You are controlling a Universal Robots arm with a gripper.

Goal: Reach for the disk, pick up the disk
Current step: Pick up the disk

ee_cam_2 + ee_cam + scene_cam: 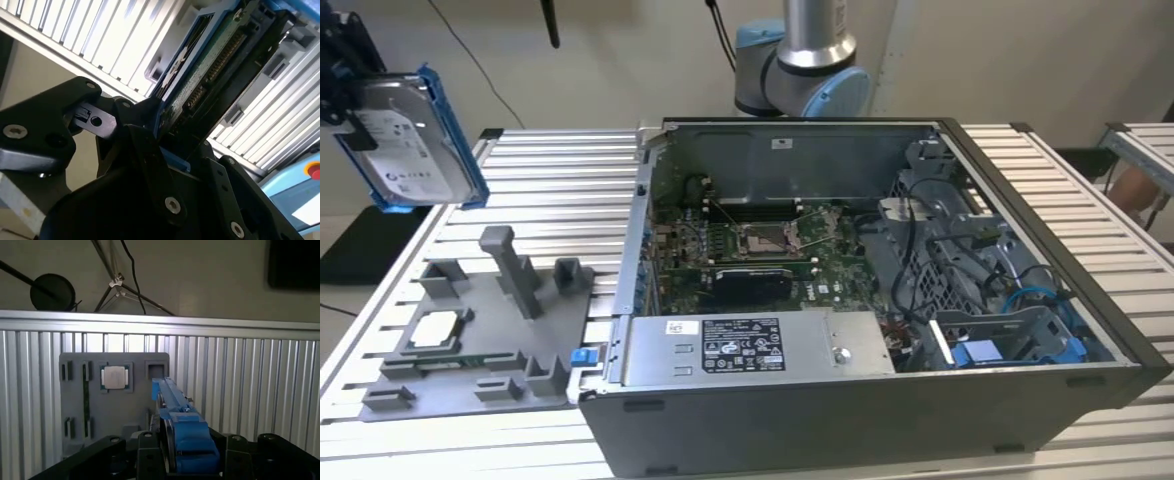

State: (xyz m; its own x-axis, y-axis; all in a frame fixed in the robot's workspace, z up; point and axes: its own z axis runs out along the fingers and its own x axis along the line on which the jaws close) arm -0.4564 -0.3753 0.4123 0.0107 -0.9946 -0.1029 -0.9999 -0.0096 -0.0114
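disk [407,140]: upright, sandwiched between the fingers [147,455], up off the table [547,160]
fingers: pinching the disk from both sides

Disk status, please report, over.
Pincer shut on disk. Disk in the air, on edge, above table, apart from tray. Nothing in the way.

White printed label [398,165] on the disk [396,103], sticker [740,343] on the power supply [857,345], no print readable
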